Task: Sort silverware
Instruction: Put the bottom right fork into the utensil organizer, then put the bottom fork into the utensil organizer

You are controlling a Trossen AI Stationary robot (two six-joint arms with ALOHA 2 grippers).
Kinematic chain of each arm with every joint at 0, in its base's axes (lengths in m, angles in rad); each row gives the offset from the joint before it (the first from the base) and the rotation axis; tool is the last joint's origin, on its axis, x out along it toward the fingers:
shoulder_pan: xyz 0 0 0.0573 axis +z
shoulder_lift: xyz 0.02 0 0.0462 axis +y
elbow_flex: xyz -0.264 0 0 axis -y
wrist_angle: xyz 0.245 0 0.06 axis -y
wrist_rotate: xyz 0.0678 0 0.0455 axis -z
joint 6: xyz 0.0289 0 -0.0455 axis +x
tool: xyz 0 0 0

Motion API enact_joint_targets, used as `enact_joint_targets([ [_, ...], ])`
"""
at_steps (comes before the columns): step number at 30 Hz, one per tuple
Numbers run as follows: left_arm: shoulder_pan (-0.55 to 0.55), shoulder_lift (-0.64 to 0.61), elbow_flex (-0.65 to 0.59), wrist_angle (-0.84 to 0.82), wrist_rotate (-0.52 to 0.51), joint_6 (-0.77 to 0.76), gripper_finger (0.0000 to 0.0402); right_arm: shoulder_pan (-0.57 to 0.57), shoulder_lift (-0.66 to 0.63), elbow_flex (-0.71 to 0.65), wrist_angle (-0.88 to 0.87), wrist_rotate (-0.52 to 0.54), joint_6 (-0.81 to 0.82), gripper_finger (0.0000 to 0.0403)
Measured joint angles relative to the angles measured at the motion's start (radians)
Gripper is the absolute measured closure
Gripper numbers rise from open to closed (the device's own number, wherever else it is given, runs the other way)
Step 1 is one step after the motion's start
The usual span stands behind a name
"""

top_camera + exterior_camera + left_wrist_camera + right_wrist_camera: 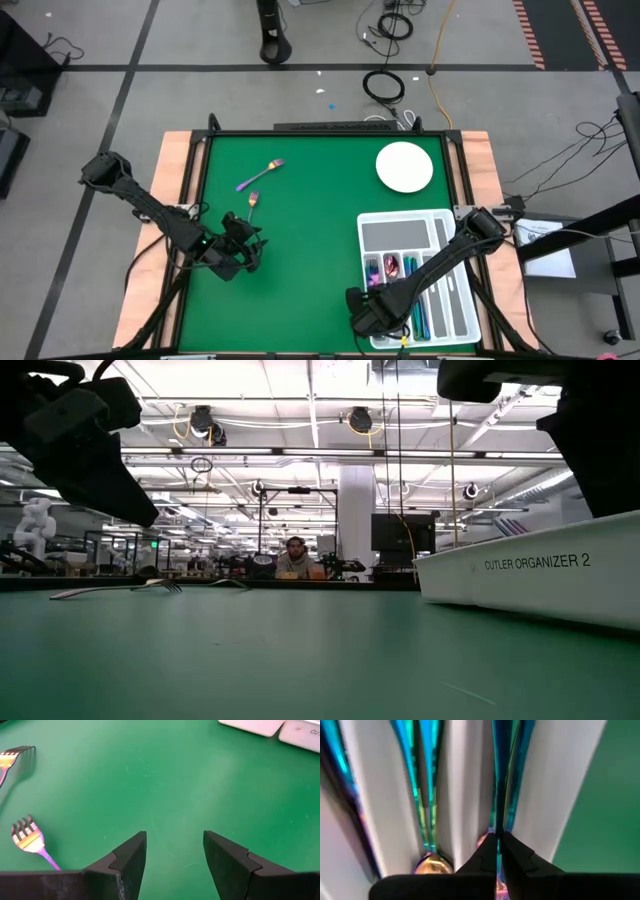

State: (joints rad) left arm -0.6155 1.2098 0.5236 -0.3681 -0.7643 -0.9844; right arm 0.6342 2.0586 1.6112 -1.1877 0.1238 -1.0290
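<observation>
**Sorting silverware: two forks loose, rest in tray**

I'm seeing the left hand (243, 252) hovering over bare green worktop (300, 230) at its left-front area, fingers (131, 857) about half open, gripping nothing.

Two forks are lying loose on the worktop beyond it. I'm reading the nearer fork (253, 203) just past the left hand, tines up in the left wrist view (27, 836). The farther fork (262, 174) is lying slanted, a little beyond the nearer one, apart from it (12, 760). Both are showing the pink-purple-gold sheen.

The right hand (372, 318) is sitting low at the front-left corner of the white tray (405, 222), over the long slots. Its fingers (487, 852) are pressed together; the right wrist view is showing them down inside a slot among blue-green iridescent handles. I can't tell whether they're pinching a piece.

I'm seeing the sorted silverware (390, 268) lying in the tray's left slots, with more blue-green pieces in the front slots. The tray wall in the low view is reading "CUTLER ORGANIZER 2" (535, 562).

A round white plate (404, 167) is sitting behind the tray, apart from it.

A person (294, 557) is sitting far back in the room
</observation>
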Motion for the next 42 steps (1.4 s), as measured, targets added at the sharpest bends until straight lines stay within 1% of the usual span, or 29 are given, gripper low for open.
enact_joint_targets([
  [2, 0.0, 0.0, 0.0, 0.0, 0.0, 0.0, 0.0203, -0.001, 0.0, 0.0, 0.015, -0.006, 0.001, 0.0403],
  [7, 0.0, 0.0, 0.0, 0.001, 0.0, 0.0, 0.0203, -0.004, 0.0, 0.0, 0.021, -0.076, 0.023, 0.0399],
  [11, 0.0, 0.0, 0.0, 0.001, -0.001, -0.001, 0.0203, -0.005, 0.0, 0.0, 0.022, -0.07, 0.099, 0.0378],
  [14, 0.0, 0.0, 0.0, 0.001, -0.001, -0.001, 0.0203, -0.005, -0.001, 0.0, 0.022, -0.07, 0.117, 0.036],
  [20, 0.0, 0.0, 0.0, 0.001, -0.002, -0.001, 0.0203, -0.005, -0.001, 0.0, 0.04, -0.069, 0.11, 0.0328],
  [24, 0.0, 0.0, 0.0, 0.001, -0.002, -0.001, 0.0203, -0.005, -0.001, 0.0, 0.049, -0.067, 0.08, 0.0317],
  [27, 0.0, 0.0, 0.0, 0.001, -0.002, -0.002, 0.0203, -0.005, -0.001, -0.001, 0.058, -0.067, 0.079, 0.0318],
  [30, 0.0, 0.0, 0.0, 0.001, -0.001, -0.002, 0.0203, -0.005, -0.002, 0.001, 0.063, -0.064, 0.122, 0.0325],
  [33, 0.0, 0.0, 0.0, 0.001, 0.0, -0.002, 0.0203, -0.005, -0.003, 0.026, 0.044, -0.021, 0.164, 0.0333],
  [37, 0.0, 0.0, 0.0, 0.001, 0.001, -0.002, 0.0203, -0.005, -0.003, 0.09, -0.029, 0.06, 0.206, 0.0341],
  [39, 0.0, 0.0, 0.0, 0.001, 0.001, -0.004, 0.0203, -0.009, -0.003, 0.131, -0.083, 0.086, 0.253, 0.0343],
  [42, 0.0, 0.0, 0.0, 0.002, 0.002, -0.005, 0.0203, -0.028, -0.004, 0.195, -0.175, 0.085, 0.368, 0.0344],
])
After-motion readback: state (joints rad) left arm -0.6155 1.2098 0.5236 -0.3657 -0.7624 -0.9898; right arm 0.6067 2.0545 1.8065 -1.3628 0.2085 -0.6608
